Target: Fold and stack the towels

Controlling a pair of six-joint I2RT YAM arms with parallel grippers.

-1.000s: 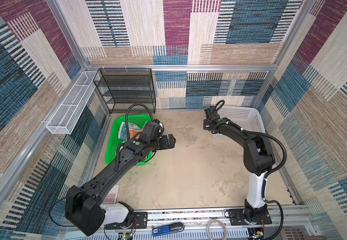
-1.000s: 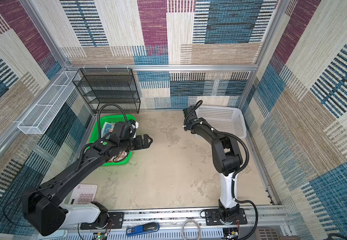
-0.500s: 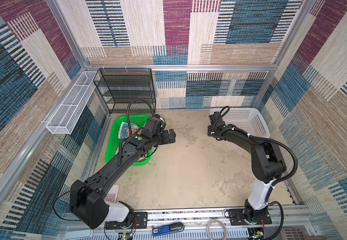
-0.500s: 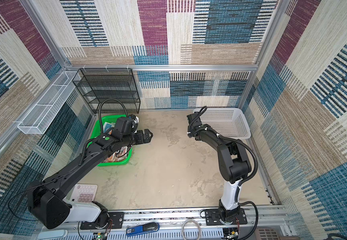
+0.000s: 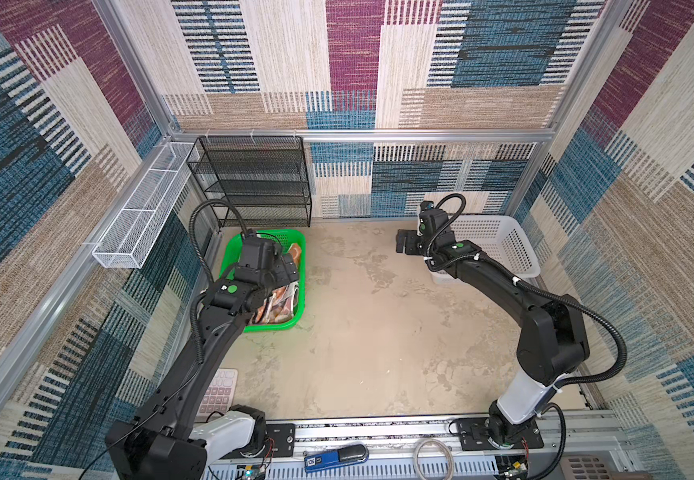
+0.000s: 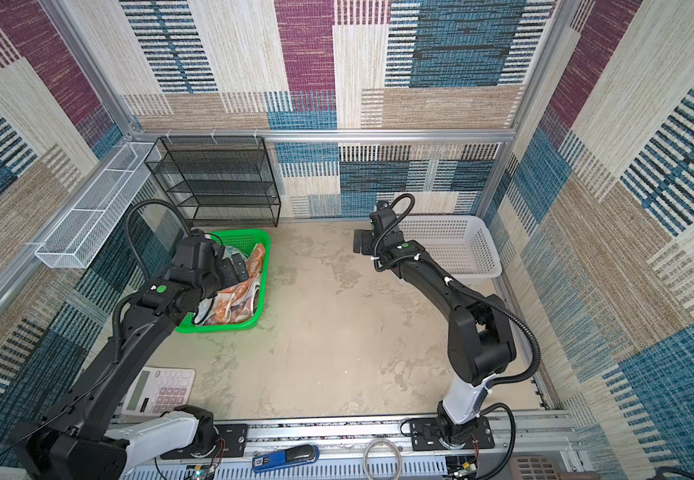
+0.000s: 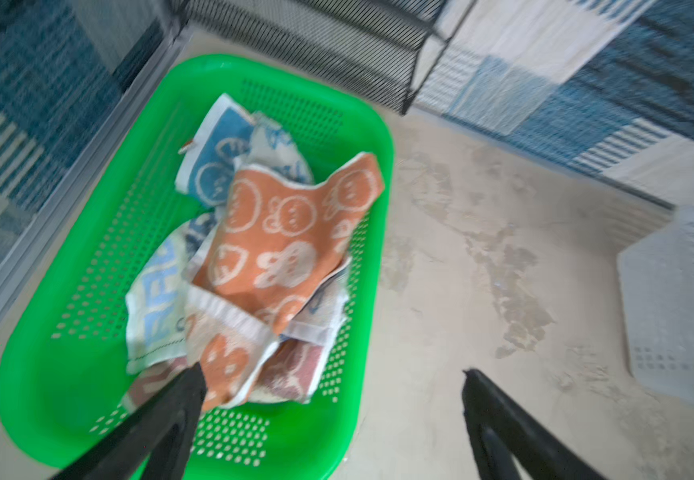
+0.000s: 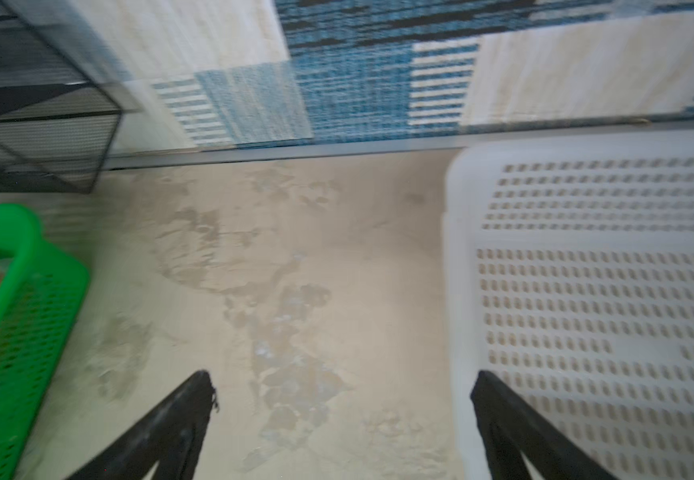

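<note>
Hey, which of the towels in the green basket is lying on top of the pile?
The orange terry towel with white rabbit cartoons: it lies crumpled over the blue rabbit-print towel and the whitish lettered towel in the green plastic basket.
</note>
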